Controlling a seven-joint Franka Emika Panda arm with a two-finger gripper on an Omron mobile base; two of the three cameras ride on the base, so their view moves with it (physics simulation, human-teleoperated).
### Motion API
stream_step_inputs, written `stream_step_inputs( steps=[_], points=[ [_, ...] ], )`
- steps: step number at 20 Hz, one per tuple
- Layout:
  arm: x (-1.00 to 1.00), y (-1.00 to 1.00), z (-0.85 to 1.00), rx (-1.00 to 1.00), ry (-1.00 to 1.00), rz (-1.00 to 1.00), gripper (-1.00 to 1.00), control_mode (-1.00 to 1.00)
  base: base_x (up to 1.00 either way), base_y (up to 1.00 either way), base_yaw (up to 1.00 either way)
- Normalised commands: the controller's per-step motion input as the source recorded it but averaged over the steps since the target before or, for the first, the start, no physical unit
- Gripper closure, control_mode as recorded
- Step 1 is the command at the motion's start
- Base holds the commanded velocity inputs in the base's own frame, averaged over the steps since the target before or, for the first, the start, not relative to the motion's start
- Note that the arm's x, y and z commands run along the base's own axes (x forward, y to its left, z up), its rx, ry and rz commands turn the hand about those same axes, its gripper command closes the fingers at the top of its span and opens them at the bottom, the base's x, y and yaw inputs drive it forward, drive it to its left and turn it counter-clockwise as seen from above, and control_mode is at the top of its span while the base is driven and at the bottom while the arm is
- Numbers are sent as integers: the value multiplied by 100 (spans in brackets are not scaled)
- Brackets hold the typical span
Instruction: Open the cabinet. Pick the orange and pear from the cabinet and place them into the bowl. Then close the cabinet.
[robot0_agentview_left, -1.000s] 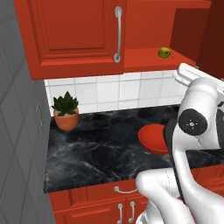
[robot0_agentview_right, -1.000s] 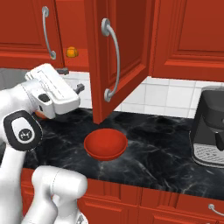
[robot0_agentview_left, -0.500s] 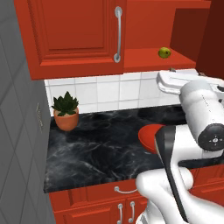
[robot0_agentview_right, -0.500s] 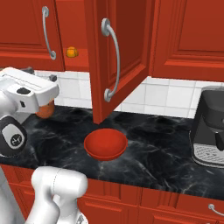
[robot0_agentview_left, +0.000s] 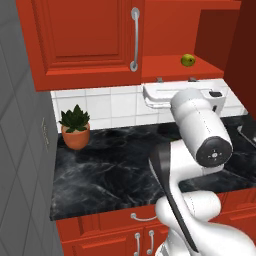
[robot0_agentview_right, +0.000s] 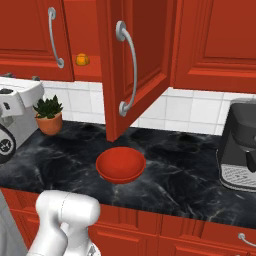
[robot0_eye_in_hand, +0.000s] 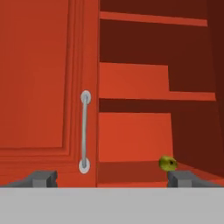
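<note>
Now the gripper (robot0_eye_in_hand: 112, 177) is held wide and empty, aimed into the opened cabinet (robot0_eye_in_hand: 131, 87), with the pear (robot0_eye_in_hand: 167, 163) just above its right finger for grasping.

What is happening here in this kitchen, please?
The right door of the red cabinet stands open. The arm faces the opening with its gripper open and empty. The pear and the orange lie on the bottom shelf, not picked up yet. The bowl waits empty on the counter below the door.
</note>
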Motion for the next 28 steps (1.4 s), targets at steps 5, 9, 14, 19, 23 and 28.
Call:
stream_step_inputs(
  steps=[5, 9, 14, 19, 23, 28],
  points=[
    [47, 25, 0, 0, 1, 0, -100, -100, 0, 0, 0],
    [66, 17, 3, 0, 0, 0, -100, -100, 0, 0, 0],
    [89, 8, 3, 0, 4, 0, -100, -100, 0, 0, 0],
    [90, 3, 0, 0, 10, 0, -100, -100, 0, 0, 0],
    [77, 19, 0, -1, 6, 0, -100, -100, 0, 0, 0],
    [72, 50, 0, -1, 0, 0, -100, -100, 0, 0, 0]
  ],
)
